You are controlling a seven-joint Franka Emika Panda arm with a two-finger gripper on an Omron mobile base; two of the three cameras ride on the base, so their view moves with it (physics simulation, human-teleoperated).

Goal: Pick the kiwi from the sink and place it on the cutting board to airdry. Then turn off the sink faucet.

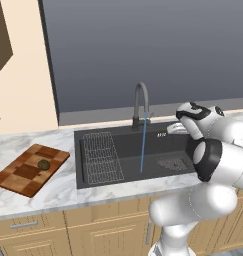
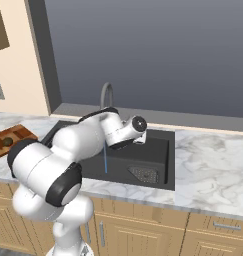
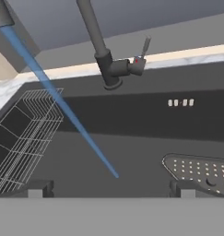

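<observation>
The kiwi [image 1: 43, 164] lies on the cutting board [image 1: 23, 175], water runs from the sink faucet [image 1: 141, 102], and the hand [image 3: 111, 188] is open above the sink [image 1: 128, 150]

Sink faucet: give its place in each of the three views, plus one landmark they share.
Left base view: the sink faucet stands at centre, behind the sink.
Right base view: its arch rises left of centre, above the white arm.
Hand view: its base and lever sit at upper centre, spout end at top left.
Shared landmark: the blue water stream.
</observation>
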